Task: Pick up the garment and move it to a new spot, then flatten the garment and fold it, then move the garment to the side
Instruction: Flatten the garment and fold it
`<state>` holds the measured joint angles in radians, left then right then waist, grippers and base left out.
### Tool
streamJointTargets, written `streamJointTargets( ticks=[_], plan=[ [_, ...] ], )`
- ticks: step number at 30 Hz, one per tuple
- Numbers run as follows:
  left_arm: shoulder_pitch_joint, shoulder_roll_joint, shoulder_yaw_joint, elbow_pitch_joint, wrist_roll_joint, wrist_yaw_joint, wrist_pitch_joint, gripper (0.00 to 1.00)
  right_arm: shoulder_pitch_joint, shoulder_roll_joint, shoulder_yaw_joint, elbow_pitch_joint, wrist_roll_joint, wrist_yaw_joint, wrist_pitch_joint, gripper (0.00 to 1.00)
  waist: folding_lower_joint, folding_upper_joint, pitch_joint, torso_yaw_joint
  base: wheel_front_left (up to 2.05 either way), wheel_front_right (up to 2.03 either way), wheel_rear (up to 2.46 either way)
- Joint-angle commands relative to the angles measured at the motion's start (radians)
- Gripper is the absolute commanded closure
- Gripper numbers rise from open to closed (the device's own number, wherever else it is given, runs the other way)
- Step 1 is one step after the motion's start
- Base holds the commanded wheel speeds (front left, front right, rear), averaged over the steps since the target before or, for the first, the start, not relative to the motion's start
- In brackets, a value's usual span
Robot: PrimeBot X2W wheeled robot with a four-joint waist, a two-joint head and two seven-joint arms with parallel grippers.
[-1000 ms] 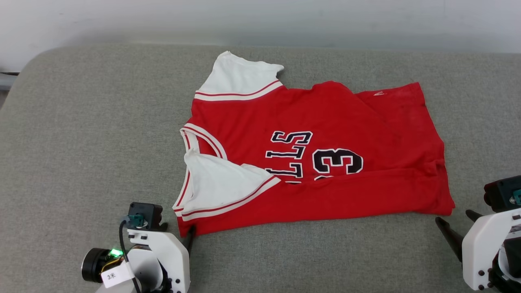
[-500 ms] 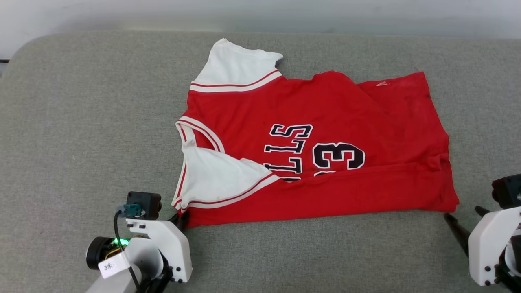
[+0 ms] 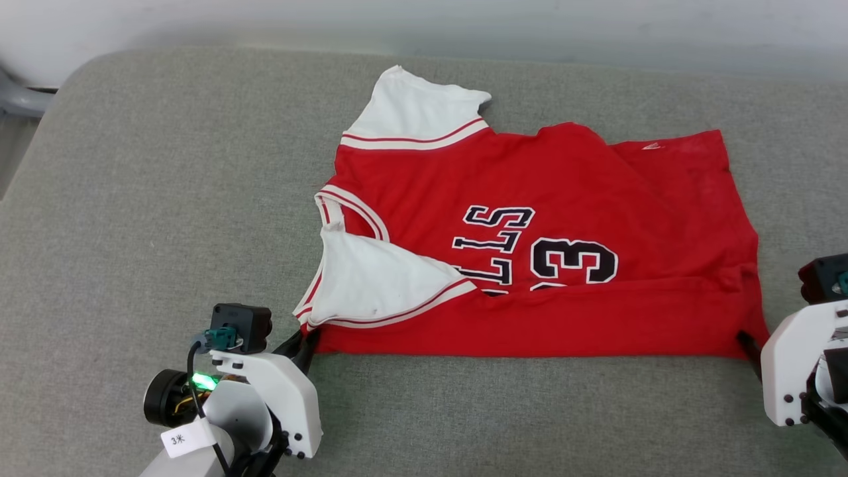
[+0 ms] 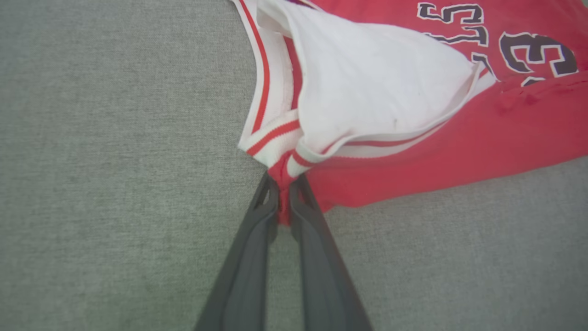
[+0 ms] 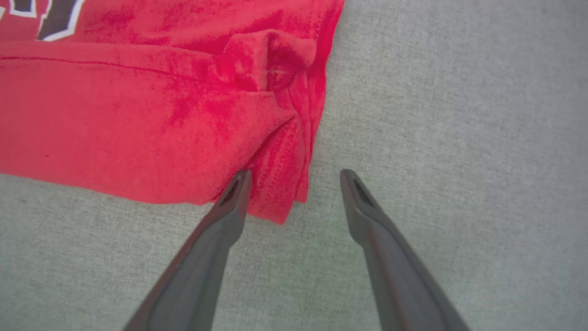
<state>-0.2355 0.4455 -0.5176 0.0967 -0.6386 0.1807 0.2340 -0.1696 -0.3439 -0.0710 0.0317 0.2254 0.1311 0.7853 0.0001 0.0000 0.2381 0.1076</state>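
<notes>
Left claw [image 4: 284,184] is pinched tight on the near-left corner of the red jersey-style T-shirt with white short sleeves [image 4: 436,138], its two long dark fingers [image 4: 257,230] closed on a bunched bit of red-and-white striped trim [image 4: 275,135]; from the head camera this claw [image 3: 306,341] sits at the shirt's near-left corner, ahead of its white wrist housing [image 3: 278,397]. Right claw [image 5: 296,177] stands wide, holding nothing; the shirt's [image 5: 115,115] near-right hem corner pokes into the gap between its fingers, and its left fingertip [image 5: 241,177] lies at the cloth's edge, though contact cannot be told; from the head camera it [image 3: 747,344] is at the near-right corner of the hem.

The T-shirt [image 3: 563,192] lies spread sideways on the grey fabric-covered table [image 3: 165,199], a little right of centre, collar [image 3: 344,212] to the left and hem to the right; its far white sleeve [image 3: 417,112] points away toward the pale wall [image 3: 424,26]; its near white sleeve [image 3: 371,278] is folded in over the red body; the near long edge is folded over in a red band [image 3: 596,324] that covers the lower part of the black white-outlined lettering [image 3: 493,242] and number [image 3: 573,260].
</notes>
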Motion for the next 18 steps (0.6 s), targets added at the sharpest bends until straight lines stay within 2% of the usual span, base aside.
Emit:
streamJointTargets(
  ticks=[1,12,13,14,15,18],
  plan=[
    [-0.002,0.004,-0.002,-0.008,0.004,0.005,0.001,1.0,-0.017,0.003,0.004,0.017,-0.01,-0.001,0.004,0.0,-0.0001,0.0,0.009,0.006,0.0,0.0,0.0],
    [-0.023,0.007,-0.016,-0.033,0.021,0.014,0.012,1.0,-0.077,0.022,0.082,0.204,-0.033,0.0,0.019,0.02,-0.0001,0.0,0.056,0.028,0.0,0.0,0.0],
    [-0.024,0.008,-0.017,-0.032,0.021,0.014,0.012,1.0,-0.077,0.021,0.09,0.218,-0.031,0.0,0.023,0.47,-0.0001,0.0,0.057,0.029,0.0,0.0,0.0],
    [-0.025,0.008,-0.018,-0.03,0.02,0.013,0.012,1.0,-0.076,0.019,0.096,0.23,-0.03,0.0,0.025,0.61,-0.0001,0.0,0.058,0.03,0.0,0.0,0.0],
    [-0.026,0.009,-0.018,-0.028,0.021,0.013,0.012,1.0,-0.077,0.016,0.098,0.241,-0.029,0.0,0.021,1.0,-0.0001,0.0,0.057,0.031,0.0,0.0,0.0],
    [-0.022,0.011,-0.021,-0.018,0.02,0.012,0.012,1.0,-0.071,-0.002,0.097,0.266,-0.028,-0.001,0.016,1.0,-0.0001,0.0,0.046,0.029,0.0,0.0,0.0]
  ],
)
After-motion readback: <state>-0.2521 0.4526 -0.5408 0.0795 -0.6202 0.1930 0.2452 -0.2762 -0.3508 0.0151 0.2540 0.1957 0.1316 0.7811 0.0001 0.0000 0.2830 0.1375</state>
